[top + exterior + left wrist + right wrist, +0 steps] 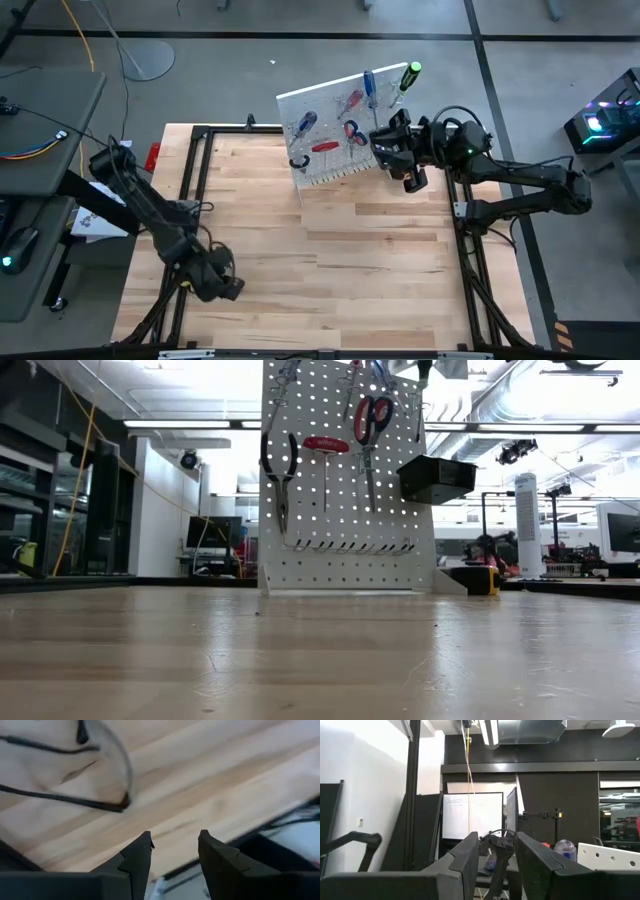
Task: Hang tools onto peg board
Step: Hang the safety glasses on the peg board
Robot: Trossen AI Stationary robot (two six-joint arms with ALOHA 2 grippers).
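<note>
Two claws are mine. My right gripper [412,176] sits at the far right of the worktop [330,260], just beside the peg board [330,115]; its fingers stand apart with a narrow gap, and between them shows a thin dark thing that I cannot identify, nor tell whether it is gripped. My left gripper [222,285] moves low over the near left part of the worktop, fingers parted and holding nothing. The peg board stands propped at the far edge, right of centre, with a small black bin [436,478] on its face. Hung on it are the pliers [279,465], a red-handled driver [326,447], the scissors [371,422], and, seen from above, a blue screwdriver [369,85] and a green-black screwdriver [408,73]. A yellow tape measure [485,580] lies behind the board. I judge these tools stiff, light to moderate in weight, with smooth shafts likely to slip; the handles offer the surer hold, leaving loops free for the pegs.
</note>
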